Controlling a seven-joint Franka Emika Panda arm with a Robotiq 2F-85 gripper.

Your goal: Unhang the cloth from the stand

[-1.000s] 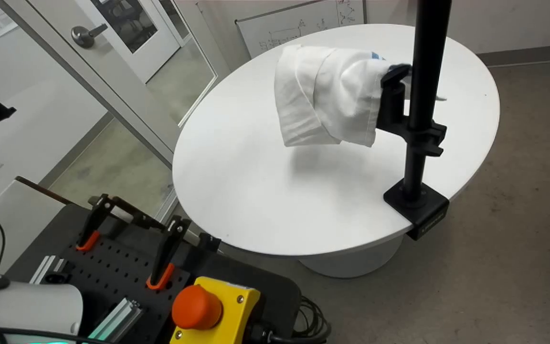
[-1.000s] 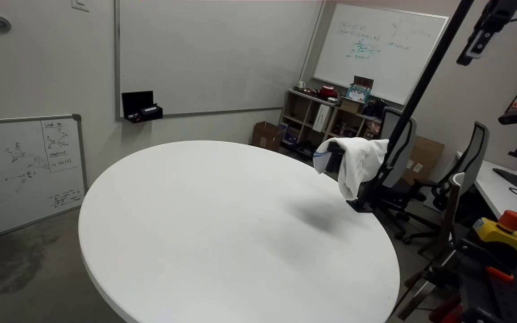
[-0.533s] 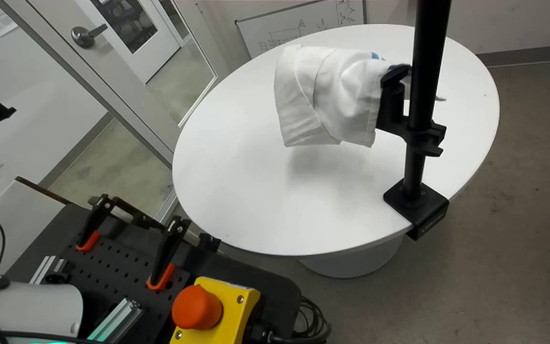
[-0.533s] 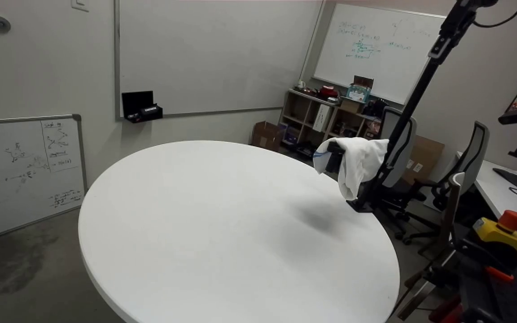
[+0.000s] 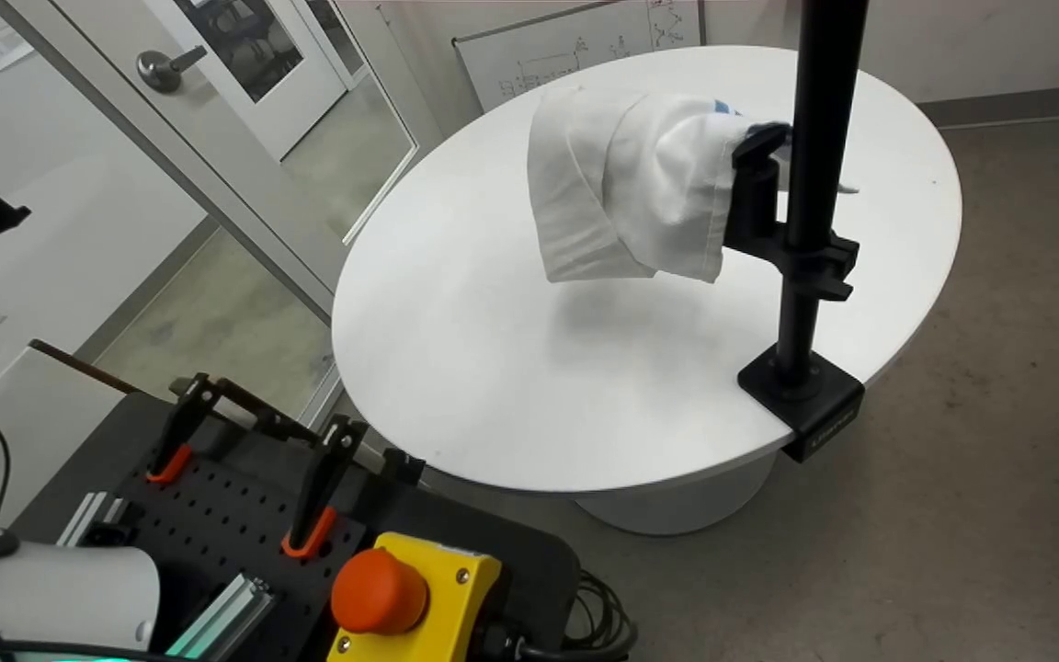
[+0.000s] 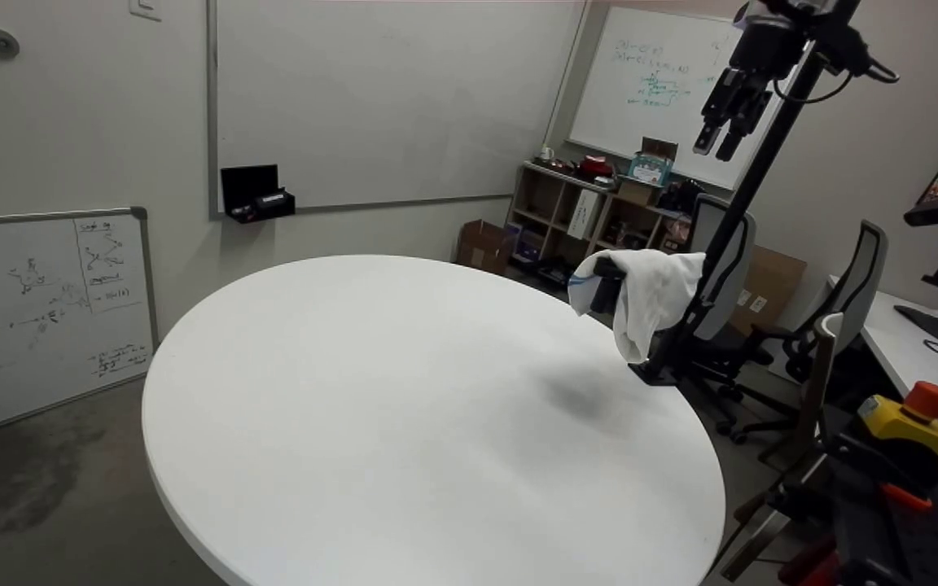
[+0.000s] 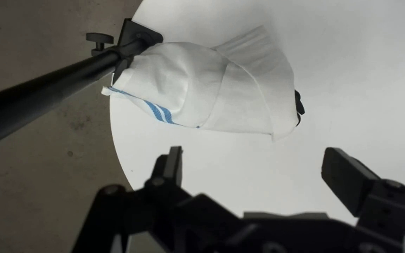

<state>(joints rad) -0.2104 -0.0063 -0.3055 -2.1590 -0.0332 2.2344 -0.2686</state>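
The white cloth (image 5: pixel 631 188) with blue stripes hangs draped over the side arm of the black stand (image 5: pixel 814 138). In an exterior view the cloth (image 6: pixel 656 293) hangs beside the stand's pole (image 6: pixel 762 175), above the table. Most of the side arm is hidden under the cloth; its dark tip shows. My gripper (image 6: pixel 716 148) is above the cloth, pointing down and apart from it. In the wrist view the gripper (image 7: pixel 252 160) is open with nothing between its fingers, and the cloth (image 7: pixel 206 84) lies ahead of the fingertips.
The stand is clamped to the edge of a round white table (image 5: pixel 456 368). The pole rises close to my gripper. A black cart with clamps and a yellow emergency-stop box (image 5: pixel 438 588) stands near the table. Chairs (image 6: pixel 835 301) and shelves (image 6: pixel 558 203) stand behind.
In an exterior view my gripper has come in from the upper right, moving left and slightly down past the pole to above the cloth. The cloth and stand have not moved.
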